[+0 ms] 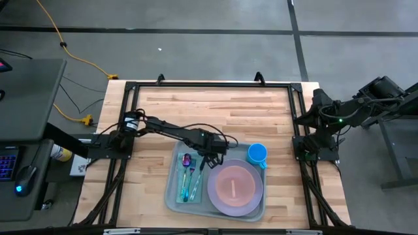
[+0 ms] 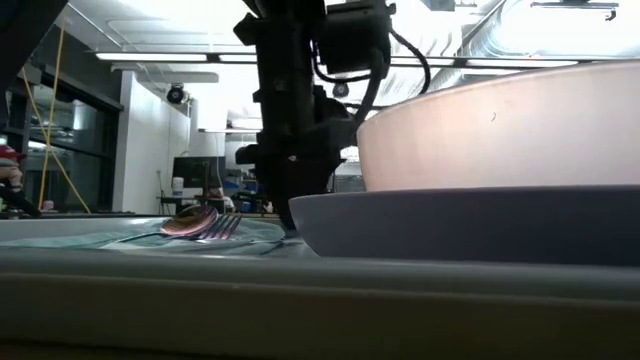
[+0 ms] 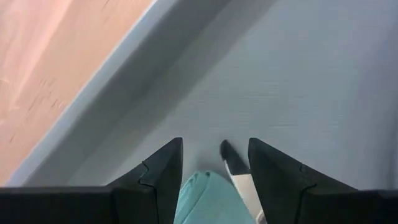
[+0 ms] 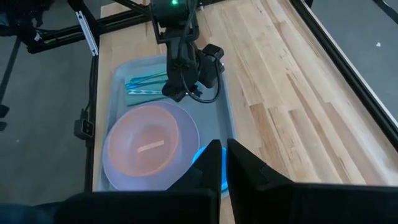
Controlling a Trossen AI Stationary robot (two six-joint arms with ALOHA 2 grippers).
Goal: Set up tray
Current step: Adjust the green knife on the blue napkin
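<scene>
Tray (image 1: 175,196) setup is judged to be well advanced. It lies on the wooden surface (image 1: 215,111) at the near edge, roughly central, between the 2 arms. A pink bowl (image 1: 234,185) is seen stacked on a lavender plate (image 1: 256,203) on the tray's right part. A teal napkin (image 1: 191,192) with cutlery laid along it is placed on the left part: a fork (image 2: 222,228) and a spoon (image 2: 188,220) can be made out in the low view, lying side by side. A blue cup (image 1: 257,154) is set at the tray's far right corner; whether it stands inside the rim or just beside it cannot be told.

The left tool (image 3: 214,171) is held low over the tray, between the napkin and the plate. Its fingers are spread, and between them a dark-tipped pale utensil (image 3: 236,171) is seen lying beside the napkin's edge, apparently not pinched. This last piece of cutlery is judged to be the step in hand; little else seems left.

The right tool (image 4: 225,163) is kept back beside the surface's right edge, well apart from the tray, with its fingers pressed nearly together on nothing.

No brand, label or readable writing is visible on any item.
</scene>
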